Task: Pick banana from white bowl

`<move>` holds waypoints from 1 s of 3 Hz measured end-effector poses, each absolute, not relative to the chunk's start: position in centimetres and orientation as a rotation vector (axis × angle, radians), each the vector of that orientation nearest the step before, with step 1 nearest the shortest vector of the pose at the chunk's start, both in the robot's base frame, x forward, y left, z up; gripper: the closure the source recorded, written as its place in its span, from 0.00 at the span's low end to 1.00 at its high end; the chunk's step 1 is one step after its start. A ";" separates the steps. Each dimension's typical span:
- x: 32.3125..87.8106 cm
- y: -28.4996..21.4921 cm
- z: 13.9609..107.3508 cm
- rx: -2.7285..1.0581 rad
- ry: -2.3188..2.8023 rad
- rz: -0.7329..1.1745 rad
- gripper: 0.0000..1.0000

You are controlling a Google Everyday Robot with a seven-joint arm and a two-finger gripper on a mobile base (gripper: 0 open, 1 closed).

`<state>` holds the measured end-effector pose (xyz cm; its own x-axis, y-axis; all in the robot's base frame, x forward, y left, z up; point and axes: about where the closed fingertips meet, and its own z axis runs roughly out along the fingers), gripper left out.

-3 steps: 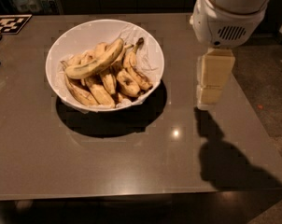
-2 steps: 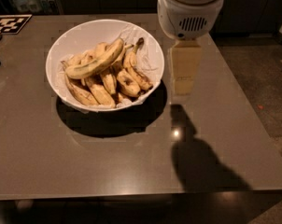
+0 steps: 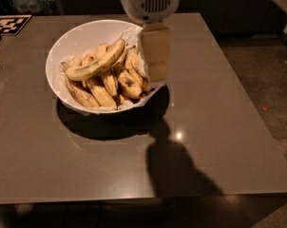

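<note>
The gripper [image 3: 157, 72] is held over the bowl's [image 3: 79, 34] right rim, beside the banana [image 3: 98, 62]; its spread cannot be told.

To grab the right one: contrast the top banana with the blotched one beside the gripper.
The top banana is longer and lies crosswise on top; the blotched banana is shorter and sits beneath. The top banana is mostly clean yellow; the blotched banana has dark patches. Both lie in the white bowl, with the gripper above its rim.

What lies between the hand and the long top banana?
Camera view: shorter, browner bananas lie between the banana and the hand over the white bowl's right side.
</note>
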<state>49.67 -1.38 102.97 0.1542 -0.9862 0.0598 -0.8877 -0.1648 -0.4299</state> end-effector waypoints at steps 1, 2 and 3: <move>50.6 0.2 103.9 -2.152 1.753 -0.474 0.00; 52.0 3.4 104.7 -2.218 1.643 -0.475 0.00; 53.1 6.3 103.9 -2.295 1.558 -0.469 0.00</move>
<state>53.14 6.28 103.89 0.3492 -0.9331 0.0862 -0.8256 -0.3499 -0.4428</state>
